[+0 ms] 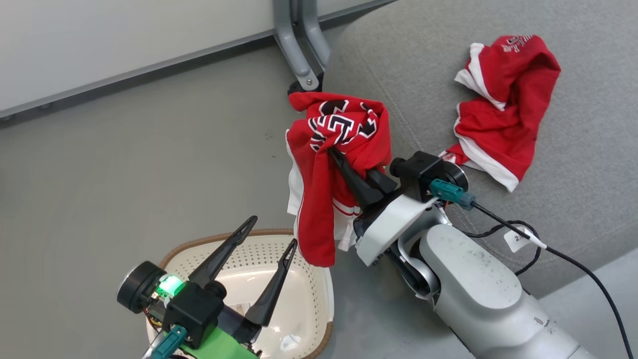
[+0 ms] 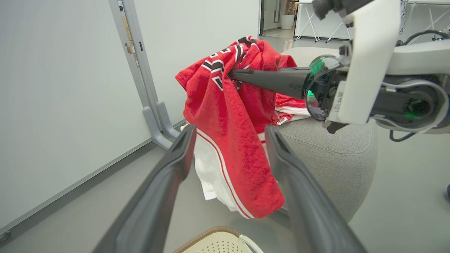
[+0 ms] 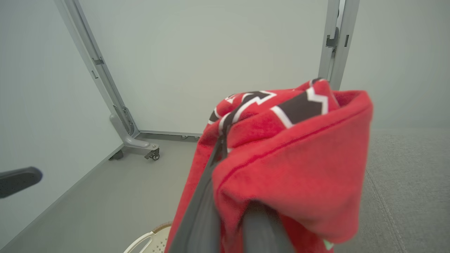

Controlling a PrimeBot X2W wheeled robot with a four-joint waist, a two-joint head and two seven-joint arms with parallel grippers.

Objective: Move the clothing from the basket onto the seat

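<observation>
The right gripper (image 1: 334,152) is seen with its fingers pressed together on a fold of the lettered red garment (image 1: 319,209). The cloth is pinched just under its black-and-white block lettering and is held up in the air. The garment is hung just beside the edge of the seat (image 1: 588,149), over the grey floor (image 1: 149,164), and its white-trimmed lower part is let dangle. The basket (image 1: 311,289) is placed on the floor near the seat. The hanging hem is seen above its brown rim and, in the left wrist view, clear of it. The left gripper (image 1: 273,230) is held over the basket, on the side away from the seat. Its fingers are spread wide, with nothing caught between them. A second red garment (image 1: 503,124) with white stripes is laid crumpled on the seat, well apart from the held one. A grey frame leg (image 1: 299,50) is stood on the floor just beside the seat's far corner.
</observation>
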